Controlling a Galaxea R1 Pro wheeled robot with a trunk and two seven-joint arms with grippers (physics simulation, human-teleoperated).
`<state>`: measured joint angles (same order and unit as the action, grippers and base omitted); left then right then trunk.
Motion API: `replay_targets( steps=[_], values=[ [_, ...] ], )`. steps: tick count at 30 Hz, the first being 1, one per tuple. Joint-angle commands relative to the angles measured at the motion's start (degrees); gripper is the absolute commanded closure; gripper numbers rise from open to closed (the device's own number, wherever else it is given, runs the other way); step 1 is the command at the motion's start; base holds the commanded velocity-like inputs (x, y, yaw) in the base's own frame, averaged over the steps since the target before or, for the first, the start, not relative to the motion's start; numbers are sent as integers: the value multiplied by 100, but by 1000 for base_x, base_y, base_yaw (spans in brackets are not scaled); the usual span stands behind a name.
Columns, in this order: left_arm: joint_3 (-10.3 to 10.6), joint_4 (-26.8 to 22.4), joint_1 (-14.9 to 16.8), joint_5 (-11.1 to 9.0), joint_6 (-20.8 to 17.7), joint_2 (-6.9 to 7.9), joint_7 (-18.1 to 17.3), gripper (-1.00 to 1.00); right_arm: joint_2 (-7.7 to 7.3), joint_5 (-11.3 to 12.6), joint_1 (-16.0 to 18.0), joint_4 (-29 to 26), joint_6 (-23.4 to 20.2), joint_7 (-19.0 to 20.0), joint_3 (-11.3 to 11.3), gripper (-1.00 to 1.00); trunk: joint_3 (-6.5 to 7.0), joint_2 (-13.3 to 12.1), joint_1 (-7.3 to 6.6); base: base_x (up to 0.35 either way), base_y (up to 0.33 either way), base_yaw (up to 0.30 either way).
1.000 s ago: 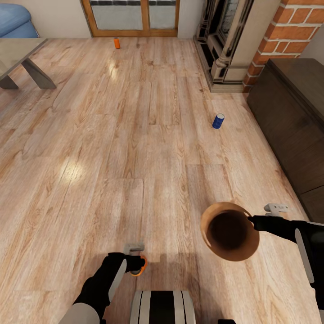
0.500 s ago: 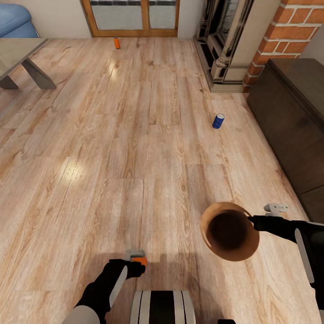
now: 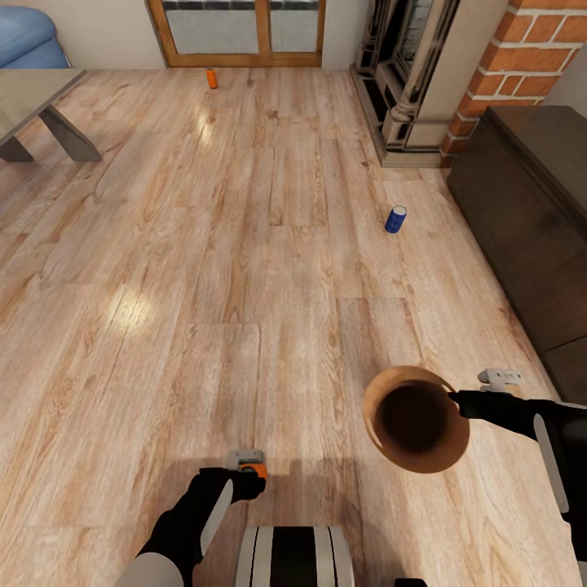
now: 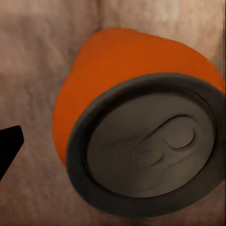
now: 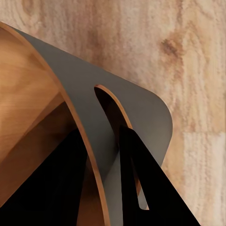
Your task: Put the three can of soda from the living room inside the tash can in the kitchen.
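An orange can of soda [image 4: 117, 70] with a grey top stands on the plank floor just in front of my base. My left gripper [image 3: 249, 474] hovers right over that orange can [image 3: 260, 470], open. One black fingertip [image 4: 10, 141] shows beside the can, not touching it. My right gripper [image 3: 456, 401] is shut on the rim of the copper-brown tash can [image 3: 416, 420], holding it above the floor with its dark inside facing up. Its fingers [image 5: 141, 188] straddle the rim [image 5: 94, 99]. A blue can [image 3: 395, 218] stands further ahead on the right. Another orange can [image 3: 212, 78] stands by the glass door.
A dark wooden cabinet [image 3: 530, 220] runs along the right. The stone fireplace [image 3: 408, 73] and the brick chimney [image 3: 530, 49] stand at the back right. A low table [image 3: 41, 106] and the blue sofa [image 3: 28, 37] are at the back left. Open floor lies between.
My left gripper has drawn slightly closer over the near orange can, covering more of it. The right arm, the bin and the other cans have not moved.
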<state>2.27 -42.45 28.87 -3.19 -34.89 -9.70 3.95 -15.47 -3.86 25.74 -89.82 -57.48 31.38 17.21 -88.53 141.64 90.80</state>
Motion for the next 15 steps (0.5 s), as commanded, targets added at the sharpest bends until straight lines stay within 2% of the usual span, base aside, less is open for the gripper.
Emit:
replay_targets(
  steps=[1,6,11,12,15],
  values=[
    [0,-3,1,2,0,-9,0,-100,0,87,1,-1,-24,0,-13,100,0,0,0,0,0,0],
    [-6,-14,10,2,0,-29,0,-100,10,80,1,-1,-13,-7,-206,100,0,0,0,0,0,0],
    [-7,-10,67,1,0,-30,0,-100,9,79,1,-1,-10,-9,-248,100,0,0,0,0,0,0],
    [-7,8,114,2,0,-30,5,100,10,78,1,-1,-9,-9,-251,100,0,0,0,0,0,0],
    [-7,22,168,-5,80,-30,8,100,16,78,1,-1,-9,-11,-252,100,0,0,0,0,0,0]
  ],
)
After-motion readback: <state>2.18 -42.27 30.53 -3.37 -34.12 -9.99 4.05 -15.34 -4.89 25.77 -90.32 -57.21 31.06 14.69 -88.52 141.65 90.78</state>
